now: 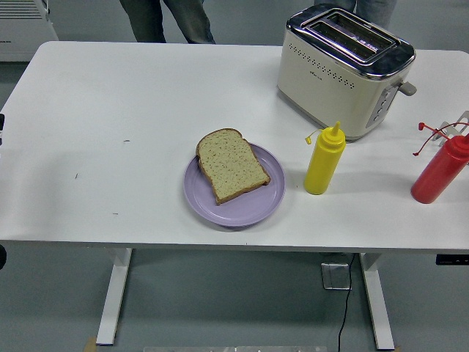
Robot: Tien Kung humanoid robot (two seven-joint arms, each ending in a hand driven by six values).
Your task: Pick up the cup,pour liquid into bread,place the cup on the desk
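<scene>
— So, what are the robot's hands doing?

— Neither hand shows over the table, so I cannot tell whether the fingers are released or clenched. Only a sliver of dark hardware sits at the far left edge of the view, too little to read.

— Where's the thing to pour from?

— No cup is visible. What stands in for it are two squeeze bottles. Taking the purple plate as the landmark: the yellow squeeze bottle stands upright just to the right of it, apart from its rim, its cap tethered and flipped off to the left. The red squeeze bottle stands upright well to the right of the plate, near the table's right end, with a red tethered cap trailing above it.

— And the bread?

— One slice of bread lies flat on the plate, covering its upper left part and overhanging the rim a little there.

— Anything in the way?

— A cream and chrome toaster sits beyond and to the right of the plate, just behind the yellow bottle. Both slots look empty from here.

— Room to move?

— The white table is bare everywhere left of the plate, apart from a few small dark marks. The plate sits close to the near edge. A person's legs stand past the far edge, up and left of the plate
</scene>
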